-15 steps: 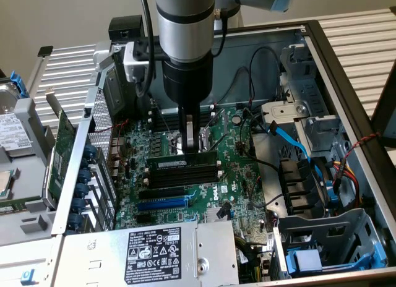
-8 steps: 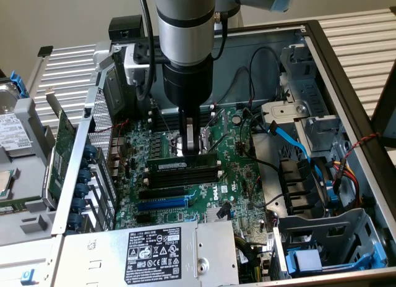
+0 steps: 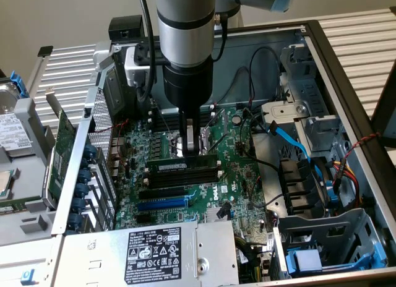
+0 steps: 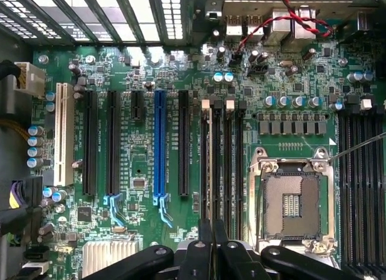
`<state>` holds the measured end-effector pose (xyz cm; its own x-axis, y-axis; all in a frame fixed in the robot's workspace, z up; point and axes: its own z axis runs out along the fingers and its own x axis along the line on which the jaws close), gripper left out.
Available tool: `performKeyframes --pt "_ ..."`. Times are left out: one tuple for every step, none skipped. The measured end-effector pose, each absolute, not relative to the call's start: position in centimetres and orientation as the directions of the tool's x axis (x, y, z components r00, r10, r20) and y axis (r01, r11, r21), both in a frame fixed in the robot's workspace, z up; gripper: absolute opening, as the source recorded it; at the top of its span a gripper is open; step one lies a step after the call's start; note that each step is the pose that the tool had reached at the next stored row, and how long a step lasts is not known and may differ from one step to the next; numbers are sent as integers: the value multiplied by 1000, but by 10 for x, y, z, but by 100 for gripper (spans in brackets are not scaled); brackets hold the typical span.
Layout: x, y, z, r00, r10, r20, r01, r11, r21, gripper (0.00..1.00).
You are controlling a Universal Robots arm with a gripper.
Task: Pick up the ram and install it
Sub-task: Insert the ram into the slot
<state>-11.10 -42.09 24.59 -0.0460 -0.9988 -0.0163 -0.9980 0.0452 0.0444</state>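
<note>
pincer (image 3: 190, 152) clenched, tips at ram (image 3: 184, 166) top edge | ram upright among slots (image 3: 185, 177) | board (image 3: 242, 169) printed DELL

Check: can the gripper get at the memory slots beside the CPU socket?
Likely yes. The gripper hangs right above the memory slots, shut on the ram; the blue cable lies off to the exterior view's right, leaving the way free.
</note>
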Motion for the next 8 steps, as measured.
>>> performKeyframes --pt "-111 -421 246 -46 -999 -15 -998 45 44 12" --pt "-111 -421 245 -46 -999 -13 -998 45 44 12" --pt "-111 -421 245 -46 -999 -13 -998 45 44 12" --pt "-111 -421 245 -46 -999 -13 -998 45 45 12" --pt "-111 -421 245 -46 -999 -13 -998 45 44 12" --pt "-111 -421 245 -46 -999 -14 -998 45 44 12" --pt "-111 -421 244 -46 -999 -14 -998 45 44 12" --pt "-111 -421 244 -46 -999 -14 -998 45 44 12"
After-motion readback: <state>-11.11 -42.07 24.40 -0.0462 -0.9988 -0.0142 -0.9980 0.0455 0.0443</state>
